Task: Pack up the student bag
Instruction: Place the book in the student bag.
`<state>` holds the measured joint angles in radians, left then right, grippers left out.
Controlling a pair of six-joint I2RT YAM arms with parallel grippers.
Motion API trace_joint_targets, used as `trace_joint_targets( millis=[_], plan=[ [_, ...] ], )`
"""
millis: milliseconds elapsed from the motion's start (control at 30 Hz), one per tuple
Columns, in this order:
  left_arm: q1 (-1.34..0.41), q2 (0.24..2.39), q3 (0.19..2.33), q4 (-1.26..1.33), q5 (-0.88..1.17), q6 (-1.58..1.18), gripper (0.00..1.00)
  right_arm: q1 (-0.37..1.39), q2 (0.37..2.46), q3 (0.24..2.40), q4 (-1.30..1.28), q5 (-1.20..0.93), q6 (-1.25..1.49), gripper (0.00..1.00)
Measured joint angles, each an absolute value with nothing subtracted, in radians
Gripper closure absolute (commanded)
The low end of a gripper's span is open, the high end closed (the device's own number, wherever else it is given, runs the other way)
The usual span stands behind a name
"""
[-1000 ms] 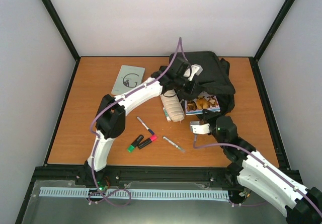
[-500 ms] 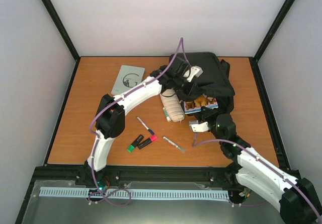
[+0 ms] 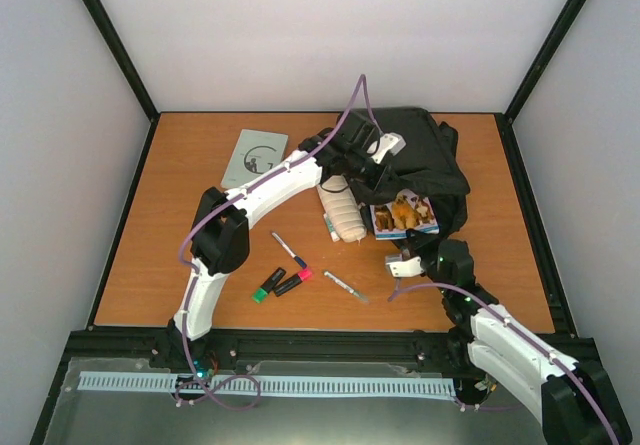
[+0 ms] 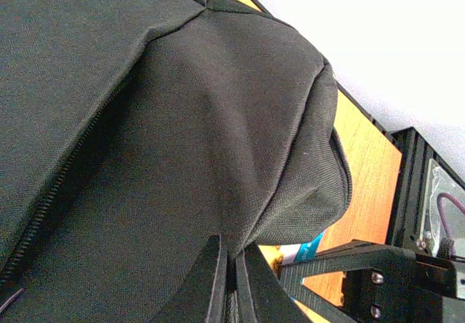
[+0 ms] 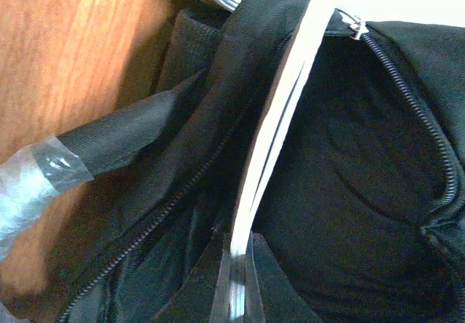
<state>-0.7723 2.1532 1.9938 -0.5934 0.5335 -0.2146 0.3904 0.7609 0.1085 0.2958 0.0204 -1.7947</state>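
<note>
Two grippers are at the student bag (image 3: 425, 150), a black backpack that lies at the far right of the wooden table (image 3: 170, 225) with its open mouth turned toward the near edge. The left gripper (image 4: 231, 265) has its fingers pressed together on a fold of the bag's black fabric at the upper lip of the opening. The right gripper (image 5: 234, 268) is pinched on the near edge of a thin picture book (image 3: 404, 215). The cover shows animals, and the book's far end lies under the bag's lip. In the right wrist view the book's white page edge runs from the fingers up into the dark opening, between the two lines of zip teeth.

Just left of the bag lies a cream ribbed pencil case (image 3: 345, 215). A grey notebook (image 3: 253, 157) sits farther left, well apart from the bag. Near the table's middle lie a green highlighter (image 3: 266, 286), a red highlighter (image 3: 294, 282) beside it, a pen (image 3: 289, 249) and a second pen (image 3: 345, 286).
</note>
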Motion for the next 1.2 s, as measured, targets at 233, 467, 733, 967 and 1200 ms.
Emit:
trace_joint_targets(
  millis=[233,467,733,967,1200],
  plan=[
    [-0.772,2.154,1.996,-0.603,0.556,-0.206,0.99,0.345,0.78,0.093,0.299,-0.039,-1.802,0.62],
    [-0.772,2.154,1.999,-0.604,0.573,-0.2,0.99,0.309,0.914,0.146,0.304,-0.049,-1.74,0.76],
    [-0.772,2.154,1.999,-0.608,0.583,-0.195,0.99,0.296,1.063,0.249,0.373,-0.044,-1.641,0.97],
    [-0.772,2.154,2.0,-0.615,0.597,-0.182,0.99,0.258,1.213,0.317,0.453,-0.04,-1.626,0.97],
    [-0.772,2.154,2.004,-0.636,0.604,-0.165,0.99,0.197,1.319,0.379,0.502,-0.084,-1.663,0.94]
  ],
)
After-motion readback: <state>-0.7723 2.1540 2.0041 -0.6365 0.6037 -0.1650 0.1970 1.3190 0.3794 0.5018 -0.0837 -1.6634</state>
